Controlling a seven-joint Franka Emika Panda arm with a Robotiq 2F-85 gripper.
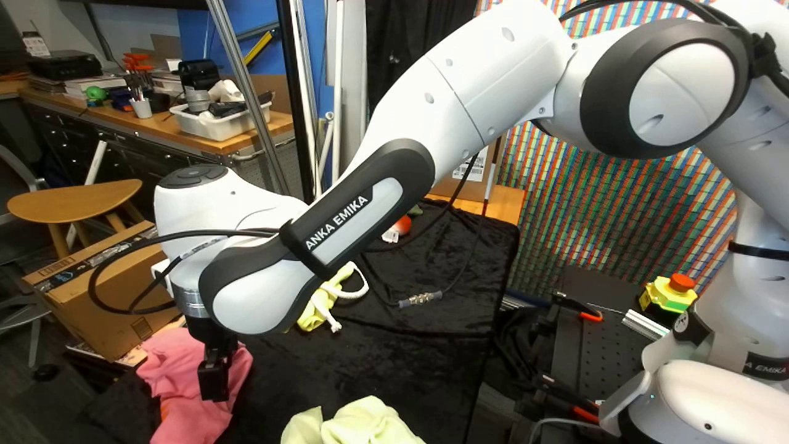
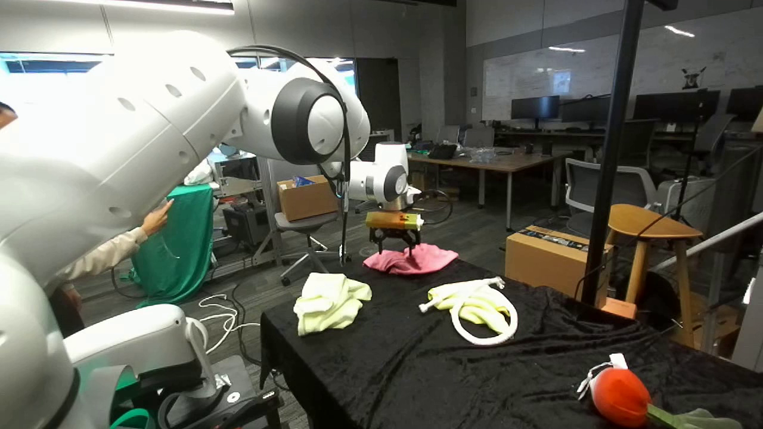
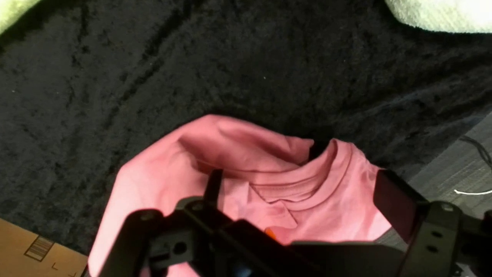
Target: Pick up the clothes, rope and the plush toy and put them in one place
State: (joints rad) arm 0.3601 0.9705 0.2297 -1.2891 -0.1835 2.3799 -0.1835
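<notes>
Garment, pink and crumpled, lies at the far edge of the table in an exterior view. Over it the pincer gapes wide, apparently gripping nothing. With the rope there as hub, the garment is at ten o'clock, the pale cloth at nine, the plush toy at four. Only the rope and the yellow cloth beneath lie together; the rest seems left to gather.

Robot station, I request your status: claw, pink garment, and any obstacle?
Claw open, nothing gripped. Pink garment crumpled beneath, contact unclear. No obstacle visible between them.
</notes>
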